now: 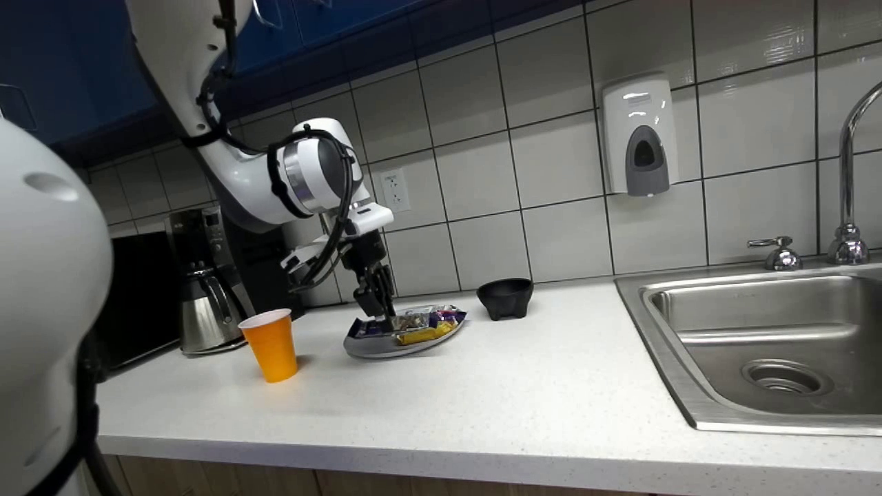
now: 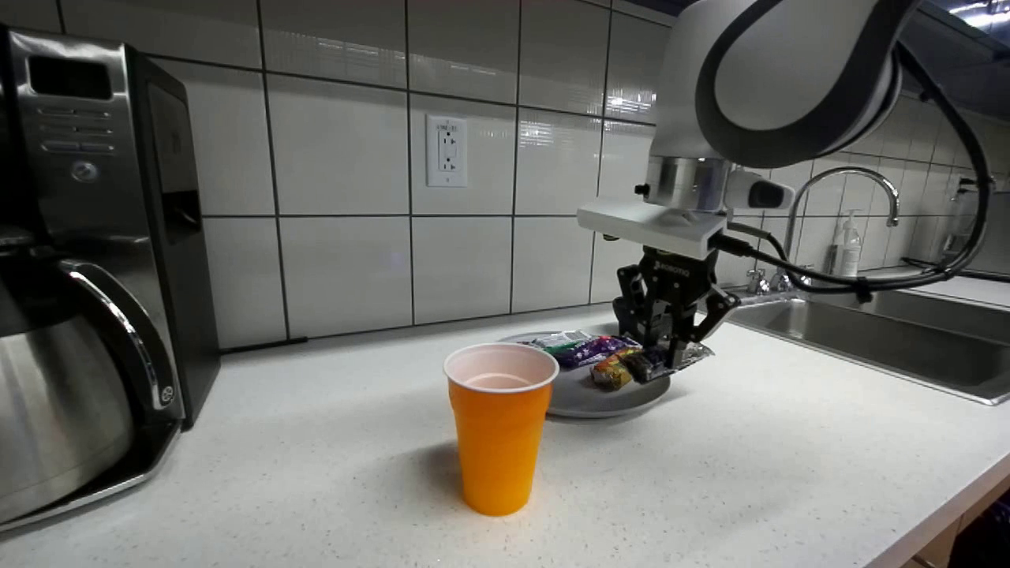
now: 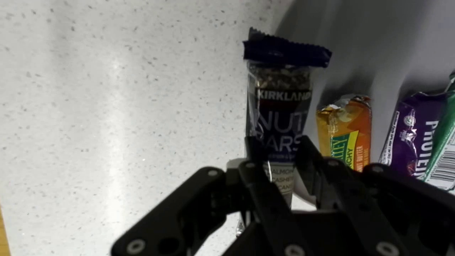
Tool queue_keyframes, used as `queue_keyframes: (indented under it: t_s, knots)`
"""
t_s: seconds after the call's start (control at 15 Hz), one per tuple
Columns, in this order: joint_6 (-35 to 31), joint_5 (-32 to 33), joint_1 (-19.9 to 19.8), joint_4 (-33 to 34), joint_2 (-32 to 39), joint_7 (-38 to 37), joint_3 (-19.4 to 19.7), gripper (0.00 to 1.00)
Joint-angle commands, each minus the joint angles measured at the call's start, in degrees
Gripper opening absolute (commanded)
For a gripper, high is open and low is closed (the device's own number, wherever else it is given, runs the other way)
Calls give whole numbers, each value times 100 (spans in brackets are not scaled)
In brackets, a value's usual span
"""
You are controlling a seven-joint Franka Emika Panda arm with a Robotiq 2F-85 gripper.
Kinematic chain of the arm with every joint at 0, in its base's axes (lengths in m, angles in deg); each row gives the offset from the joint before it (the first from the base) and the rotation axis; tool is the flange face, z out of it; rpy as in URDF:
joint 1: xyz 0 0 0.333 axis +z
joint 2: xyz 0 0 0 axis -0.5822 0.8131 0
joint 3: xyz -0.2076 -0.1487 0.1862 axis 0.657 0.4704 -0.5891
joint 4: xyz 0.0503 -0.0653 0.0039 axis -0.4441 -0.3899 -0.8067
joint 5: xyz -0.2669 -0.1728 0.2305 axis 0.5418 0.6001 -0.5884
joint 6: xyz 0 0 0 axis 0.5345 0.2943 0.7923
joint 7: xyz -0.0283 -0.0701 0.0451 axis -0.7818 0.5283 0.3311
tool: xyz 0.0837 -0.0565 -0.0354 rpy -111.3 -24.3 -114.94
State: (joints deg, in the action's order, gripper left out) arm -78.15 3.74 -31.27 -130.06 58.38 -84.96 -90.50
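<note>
The claw [image 3: 280, 151] clasps a nut bar [image 3: 280, 110] legible only in wrist view.

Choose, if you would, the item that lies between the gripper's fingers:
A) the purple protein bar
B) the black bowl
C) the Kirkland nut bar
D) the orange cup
C: in the wrist view, the gripper straddles the Kirkland nut bar.

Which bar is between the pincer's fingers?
The navy-ended Kirkland nut bar. It alone runs between the fingers of the pincer; the orange bar, purple bar and green wrapper lie to its right in the wrist view.
</note>
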Motion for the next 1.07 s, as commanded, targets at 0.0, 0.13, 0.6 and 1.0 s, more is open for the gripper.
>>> queue_keyframes:
  t_s: [0.0,0.13,0.6,1.0]
  knots:
    - [76,149,201,554,535,-297,81,8]
    - [100,130,316,768,768,-316,138,8]
    - [165,54,682,1168,1207,-254,348,64]
    - [156,-34,760,1038,1000,-62,362,100]
